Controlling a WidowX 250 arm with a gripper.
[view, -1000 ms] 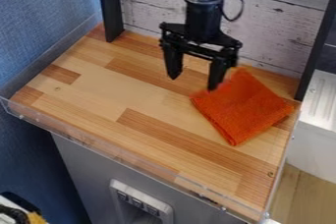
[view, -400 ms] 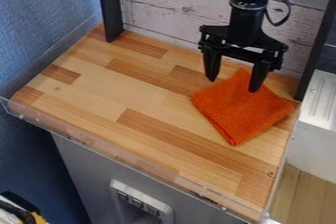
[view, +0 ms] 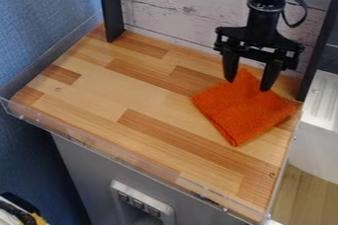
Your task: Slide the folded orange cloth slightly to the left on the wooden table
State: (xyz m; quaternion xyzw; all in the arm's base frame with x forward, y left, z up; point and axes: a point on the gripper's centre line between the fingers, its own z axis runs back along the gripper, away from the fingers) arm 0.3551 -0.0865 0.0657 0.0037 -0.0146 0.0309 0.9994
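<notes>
A textured blue wall (view: 43, 21) fills the upper left of the frame, darkening toward the lower left. Across the top runs a backboard of whitewashed wooden planks (view: 178, 9), with a flat black upright post (view: 110, 7) near its left end and another slanting black post (view: 323, 41) at the right. The striped, light-and-reddish-brown wooden worktop (view: 119, 88) has a clear plastic edging strip (view: 99, 146) along its front, above a grey cabinet panel (view: 82, 169). At the right edge stands a white ridged unit (view: 316, 135), with pale wood flooring (view: 304, 194) below it.
</notes>
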